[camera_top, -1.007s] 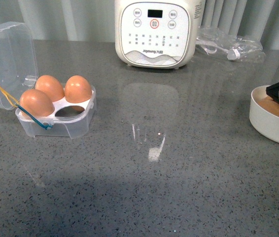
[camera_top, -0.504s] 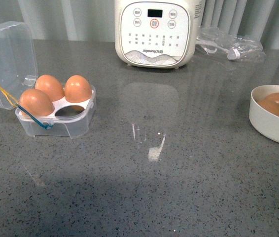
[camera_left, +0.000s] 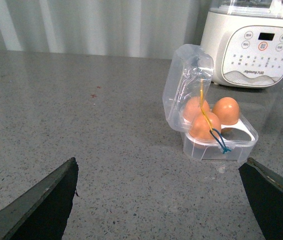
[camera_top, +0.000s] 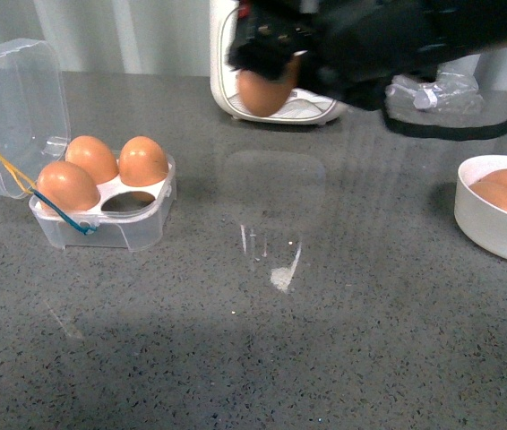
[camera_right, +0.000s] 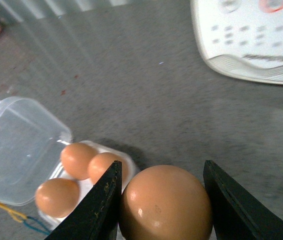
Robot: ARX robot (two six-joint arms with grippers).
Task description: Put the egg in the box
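My right gripper point(camera_top: 267, 81) is shut on the egg point(camera_top: 262, 93), held in the air in front of the cream appliance, well to the right of the box. In the right wrist view the egg point(camera_right: 165, 204) sits between the two black fingers point(camera_right: 101, 205). The box point(camera_top: 101, 202) is a clear case at the left with its lid open; it holds three brown eggs and one slot point(camera_top: 129, 202) is bare. It also shows in the left wrist view point(camera_left: 216, 130) and the right wrist view point(camera_right: 76, 175). My left gripper point(camera_left: 166, 200) is open and empty, low over the counter, apart from the box.
A cream appliance with buttons point(camera_top: 276, 103) stands at the back centre, partly hidden by my right arm. A round white bowl point(camera_top: 495, 219) with brown eggs is at the right edge. A clear plastic bag point(camera_top: 433, 90) lies at the back right. The counter is grey stone.
My right arm has risen from the white bowl with the egg and swung left across the view, now in front of the appliance. The box and its eggs have not moved.
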